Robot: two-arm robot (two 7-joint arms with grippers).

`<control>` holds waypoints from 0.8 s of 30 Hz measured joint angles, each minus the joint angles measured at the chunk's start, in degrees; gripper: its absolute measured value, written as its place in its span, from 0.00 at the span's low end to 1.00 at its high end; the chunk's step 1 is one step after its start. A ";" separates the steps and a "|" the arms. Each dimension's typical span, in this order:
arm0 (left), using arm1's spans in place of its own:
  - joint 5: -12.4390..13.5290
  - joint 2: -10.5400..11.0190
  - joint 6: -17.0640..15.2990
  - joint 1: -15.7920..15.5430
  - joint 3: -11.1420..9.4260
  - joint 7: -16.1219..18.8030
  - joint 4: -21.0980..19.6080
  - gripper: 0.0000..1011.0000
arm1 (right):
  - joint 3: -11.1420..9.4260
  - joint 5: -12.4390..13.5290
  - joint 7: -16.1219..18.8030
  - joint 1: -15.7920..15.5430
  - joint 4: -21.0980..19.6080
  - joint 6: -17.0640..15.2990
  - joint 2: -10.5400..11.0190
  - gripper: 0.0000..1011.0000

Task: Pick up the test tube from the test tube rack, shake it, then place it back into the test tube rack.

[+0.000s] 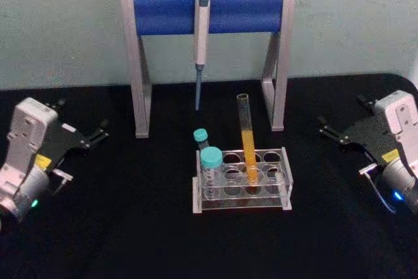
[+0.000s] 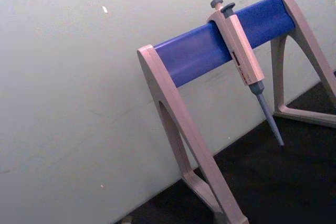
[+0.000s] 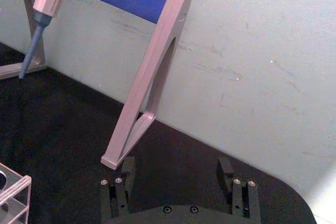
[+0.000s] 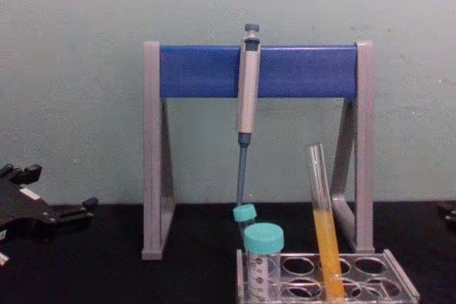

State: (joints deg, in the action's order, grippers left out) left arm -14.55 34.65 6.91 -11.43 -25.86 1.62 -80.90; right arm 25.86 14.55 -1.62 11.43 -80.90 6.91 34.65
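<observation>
On the black table (image 1: 130, 227): tube upright in its rack, right arm nearer

From the head, the test tube (image 1: 247, 136) stands in the test tube rack (image 1: 287, 184). Its long axis is near upright, with the mouth leaning slightly toward the robot's left. At either side the left gripper (image 1: 83, 114) and the right gripper (image 1: 339, 110) rest well apart, both spread and holding nothing. The tube sits right of centre, so the right one looks nearer, and two teal-capped vials (image 1: 210, 157) crowd the rack's left end

From the left wrist, the pipette stand (image 2: 189, 56) and its pipette (image 2: 244, 51) lie ahead

From the right wrist, the fingers (image 3: 127, 171) gape wide, with a rack corner (image 3: 13, 187) off to one side

From the chest, bare glass (image 4: 318, 183) rises clear above the rack (image 4: 399, 282), probably the best place to grip, side-on from the right
</observation>
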 joint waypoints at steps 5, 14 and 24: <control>0.00 0.00 0.00 0.00 0.00 0.00 0.00 0.99 | 0.00 0.00 0.00 0.00 0.00 0.00 0.00 0.99; 0.00 0.00 0.00 0.00 0.00 0.00 0.00 0.99 | 0.00 0.00 0.00 0.00 0.00 0.00 0.00 0.99; 0.00 0.00 0.00 0.00 0.00 0.00 0.00 0.99 | 0.00 0.00 0.00 0.00 0.00 0.00 0.00 0.99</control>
State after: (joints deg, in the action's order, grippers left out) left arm -14.55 34.65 6.91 -11.43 -25.86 1.62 -80.90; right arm 25.86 14.55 -1.62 11.43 -80.90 6.91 34.65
